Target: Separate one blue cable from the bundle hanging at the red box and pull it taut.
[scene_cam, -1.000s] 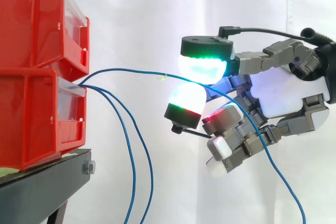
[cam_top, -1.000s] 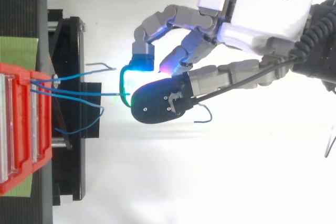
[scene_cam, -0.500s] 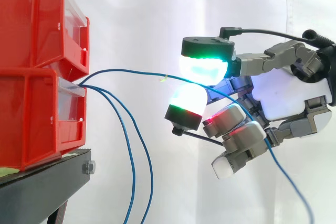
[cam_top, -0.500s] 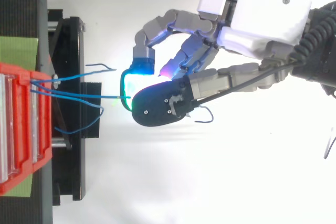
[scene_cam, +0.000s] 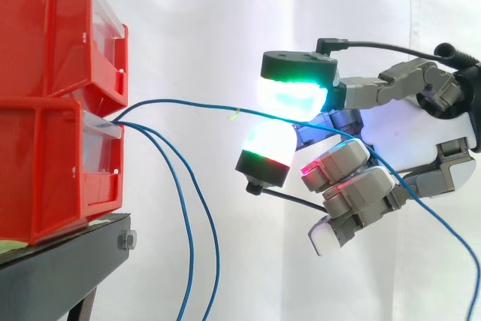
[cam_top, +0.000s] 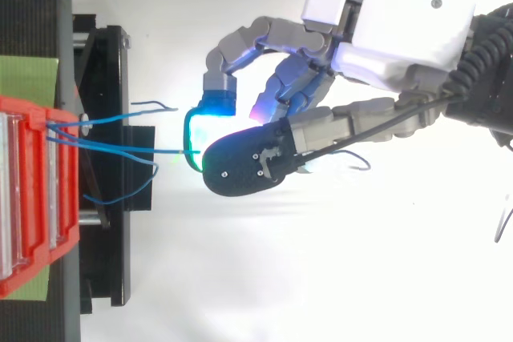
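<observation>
Here we had the hand [scene_cam: 406, 140] off to the right of the red box [scene_cam: 45, 163], pinching one blue cable [scene_cam: 188, 101] between two green-glowing pads [scene_cam: 293, 95], with the other fingers curled underneath. That cable ran from the box's lower drawer across to the pinch with a slight bow in it, then trailed off down to the right in front of the hand. The other blue cables [scene_cam: 187, 238] hung down just beside the box, well apart from the held one. So we'd call the separating done and the tautening the step in hand. Next move, we figured: keep the pinch firm and draw the hand rightward, away from the box, until the bow flattens, going gently so the cable doesn't slip through the pads.
</observation>
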You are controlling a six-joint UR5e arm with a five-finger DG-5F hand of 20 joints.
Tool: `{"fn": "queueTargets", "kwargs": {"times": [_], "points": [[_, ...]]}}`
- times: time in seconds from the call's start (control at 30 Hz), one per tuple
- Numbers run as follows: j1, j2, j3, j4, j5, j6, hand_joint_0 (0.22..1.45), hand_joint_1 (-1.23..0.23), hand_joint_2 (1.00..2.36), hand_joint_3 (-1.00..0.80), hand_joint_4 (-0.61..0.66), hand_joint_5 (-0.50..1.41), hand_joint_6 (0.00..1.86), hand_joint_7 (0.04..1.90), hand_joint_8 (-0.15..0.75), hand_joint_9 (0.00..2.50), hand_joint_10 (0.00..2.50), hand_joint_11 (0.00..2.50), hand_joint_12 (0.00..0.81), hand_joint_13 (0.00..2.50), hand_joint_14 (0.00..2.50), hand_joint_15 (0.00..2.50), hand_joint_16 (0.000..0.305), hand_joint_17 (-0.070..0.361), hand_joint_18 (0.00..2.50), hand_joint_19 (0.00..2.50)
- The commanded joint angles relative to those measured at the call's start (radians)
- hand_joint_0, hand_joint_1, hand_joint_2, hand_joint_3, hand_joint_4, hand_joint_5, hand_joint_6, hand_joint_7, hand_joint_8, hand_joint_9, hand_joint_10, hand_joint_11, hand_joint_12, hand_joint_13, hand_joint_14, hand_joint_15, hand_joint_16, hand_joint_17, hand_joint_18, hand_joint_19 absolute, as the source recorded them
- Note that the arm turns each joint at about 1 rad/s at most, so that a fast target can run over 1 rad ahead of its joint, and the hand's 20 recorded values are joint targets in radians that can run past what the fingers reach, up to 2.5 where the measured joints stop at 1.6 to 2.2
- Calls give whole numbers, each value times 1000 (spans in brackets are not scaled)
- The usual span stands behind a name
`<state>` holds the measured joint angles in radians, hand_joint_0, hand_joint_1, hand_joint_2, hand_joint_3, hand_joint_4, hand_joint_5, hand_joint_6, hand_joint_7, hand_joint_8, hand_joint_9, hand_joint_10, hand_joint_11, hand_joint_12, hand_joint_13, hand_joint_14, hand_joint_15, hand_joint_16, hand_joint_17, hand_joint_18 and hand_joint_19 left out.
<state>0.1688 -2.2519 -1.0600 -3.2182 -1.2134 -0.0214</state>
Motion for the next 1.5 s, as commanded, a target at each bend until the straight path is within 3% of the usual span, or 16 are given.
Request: {"fn": "queueTargets", "kwargs": {"times": [0.0,0.57,0.73,0.93,1.07,1.17,1.23,1.47], "points": [[1,0,0,0,0,0,663,-638,1000,-493,74,-240,918,934,259,882,581,1472,302,1274,30,1629,40,90,725,582],[1,0,0,0,0,0,532,-641,1000,-500,147,-243,901,913,285,864,702,1395,328,1285,142,1553,44,99,754,585],[3,0,0,0,0,2,652,-626,1000,-500,115,-241,906,948,266,896,625,1454,293,1319,101,1602,42,93,756,595],[4,0,0,0,0,2,682,-686,1021,-287,8,-243,923,1038,253,920,665,1432,298,1333,109,1603,42,94,763,595],[4,0,0,0,0,2,680,-689,1025,-236,-4,-245,928,1047,253,926,668,1435,295,1338,120,1609,42,94,765,602],[4,0,0,0,2,3,651,-664,1019,-307,54,-244,929,961,251,930,635,1465,298,1328,145,1600,42,95,762,621],[4,0,0,0,2,3,615,-611,1002,-481,66,-240,921,941,256,936,610,1482,296,1324,150,1595,43,96,758,620],[4,0,0,0,0,3,555,-609,1000,-500,93,-238,911,944,267,941,642,1448,306,1328,173,1567,44,100,766,606]]}}
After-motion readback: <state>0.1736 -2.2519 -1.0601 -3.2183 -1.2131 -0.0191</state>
